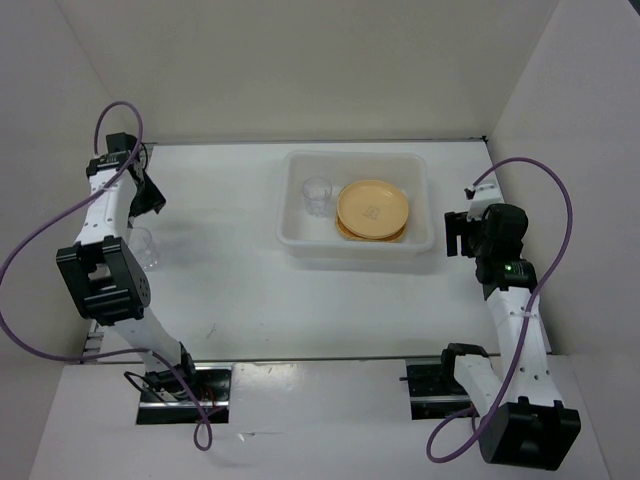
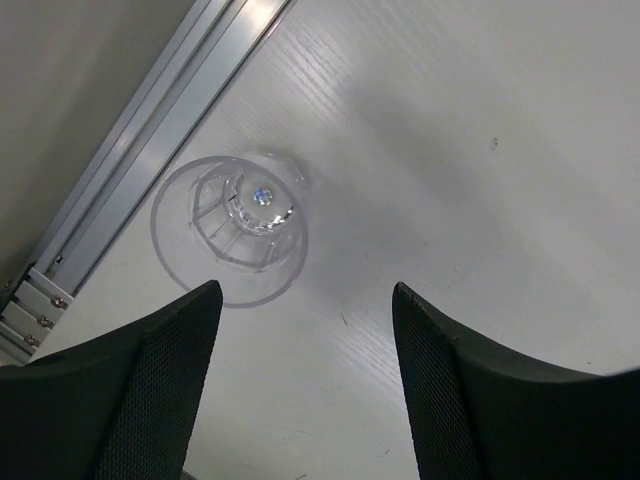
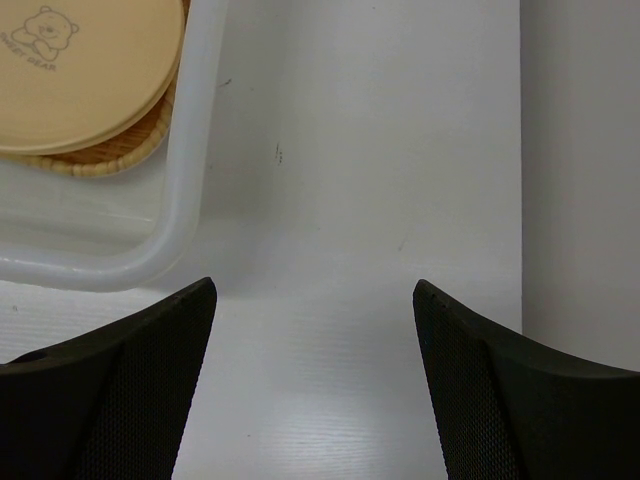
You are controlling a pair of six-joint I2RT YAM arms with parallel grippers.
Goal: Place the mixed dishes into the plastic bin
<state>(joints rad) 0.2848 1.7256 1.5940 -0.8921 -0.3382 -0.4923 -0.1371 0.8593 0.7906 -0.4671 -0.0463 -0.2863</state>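
Left gripper (image 2: 307,300) spread wide and empty just short of the upright glass cup (image 2: 230,230) at left centre of its wrist frame, poised to straddle it for the plastic bin (image 1: 290,215) already holding plates (image 1: 372,209) and a second cup (image 1: 316,195); right gripper (image 3: 313,290) wide, empty, parked beside the bin's corner.

One plastic bin (image 1: 350,250), two glass cups (image 1: 317,196) (image 1: 145,248), one round yellow plate (image 1: 372,208) and one woven tan plate (image 3: 110,158) can be counted.

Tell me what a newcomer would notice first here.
The stack of tan-yellow plates glows inside the white plastic bin at the far middle of the table, a clear glass cup beside it. A second glass cup sits alone near the left edge, just ahead of the open left fingers.
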